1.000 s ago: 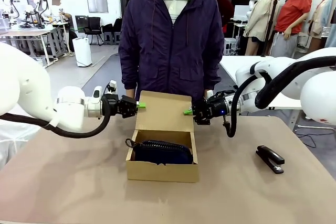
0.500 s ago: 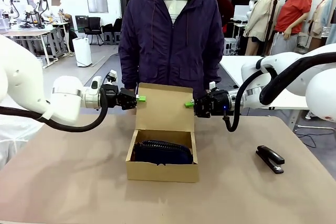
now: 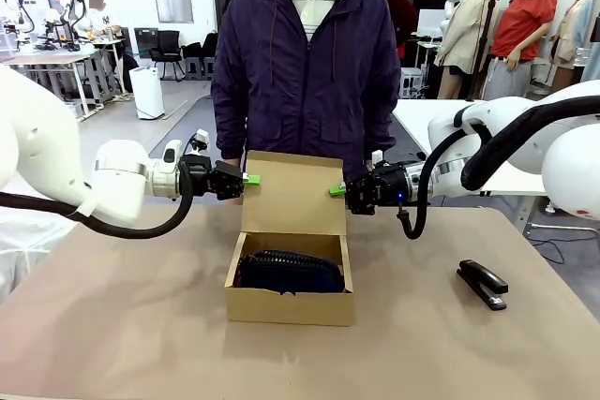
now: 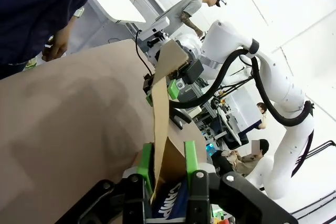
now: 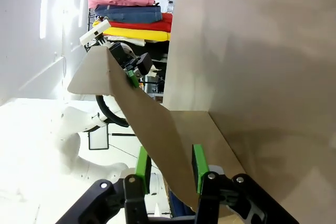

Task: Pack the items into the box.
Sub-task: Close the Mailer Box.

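The box [image 3: 291, 274] sits mid-table, pouch [image 3: 289, 272] inside. The left gripper [image 3: 247, 179] and right gripper [image 3: 336, 191] each pinch a side edge of the upright lid [image 3: 292, 197]. Thin cardboard, light, creases easily; edge holds suit.

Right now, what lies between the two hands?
The box's upright flap lid, seen in the front view. The left hand pinches its left edge and the right hand its right edge.

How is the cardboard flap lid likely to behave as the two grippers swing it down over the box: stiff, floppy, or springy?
The flap lid is thin cardboard, so it probably flexes somewhat; the right wrist view shows it bowed. Pinched at opposite edges by the left gripper and right gripper, it should fold evenly. It may spring back up if released.
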Action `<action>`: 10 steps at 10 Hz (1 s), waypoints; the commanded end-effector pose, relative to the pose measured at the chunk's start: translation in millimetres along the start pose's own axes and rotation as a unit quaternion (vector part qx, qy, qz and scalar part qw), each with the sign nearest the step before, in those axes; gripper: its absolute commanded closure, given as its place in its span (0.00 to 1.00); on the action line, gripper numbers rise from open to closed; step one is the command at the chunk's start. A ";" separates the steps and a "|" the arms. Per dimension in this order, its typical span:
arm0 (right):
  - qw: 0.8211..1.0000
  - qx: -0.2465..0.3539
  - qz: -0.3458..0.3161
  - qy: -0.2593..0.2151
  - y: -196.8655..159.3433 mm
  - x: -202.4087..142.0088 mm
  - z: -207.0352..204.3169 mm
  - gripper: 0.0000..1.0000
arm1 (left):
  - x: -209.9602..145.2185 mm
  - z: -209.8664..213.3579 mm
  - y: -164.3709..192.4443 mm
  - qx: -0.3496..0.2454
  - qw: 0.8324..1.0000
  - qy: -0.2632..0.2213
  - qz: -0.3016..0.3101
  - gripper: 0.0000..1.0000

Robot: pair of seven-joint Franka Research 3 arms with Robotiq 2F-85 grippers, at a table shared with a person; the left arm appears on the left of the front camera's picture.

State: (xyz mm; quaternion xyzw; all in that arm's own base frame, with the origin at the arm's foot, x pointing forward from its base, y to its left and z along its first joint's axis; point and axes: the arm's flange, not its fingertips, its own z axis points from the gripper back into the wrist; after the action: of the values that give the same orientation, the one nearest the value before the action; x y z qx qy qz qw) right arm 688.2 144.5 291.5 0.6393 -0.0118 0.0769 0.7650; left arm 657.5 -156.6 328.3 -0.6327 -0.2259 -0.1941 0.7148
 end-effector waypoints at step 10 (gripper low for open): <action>0.944 0.103 0.314 0.021 40.9 -76.1 -5.0 0.56 | -56.7 12.1 -47.1 -0.132 0.956 0.013 -0.260 0.68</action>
State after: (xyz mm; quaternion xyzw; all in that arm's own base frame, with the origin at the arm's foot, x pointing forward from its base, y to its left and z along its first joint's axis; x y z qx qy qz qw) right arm 636.2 148.2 314.8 0.6736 -0.1580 0.3137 0.6503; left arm 597.8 -157.1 335.2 -0.6447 -0.3396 -0.3946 0.5598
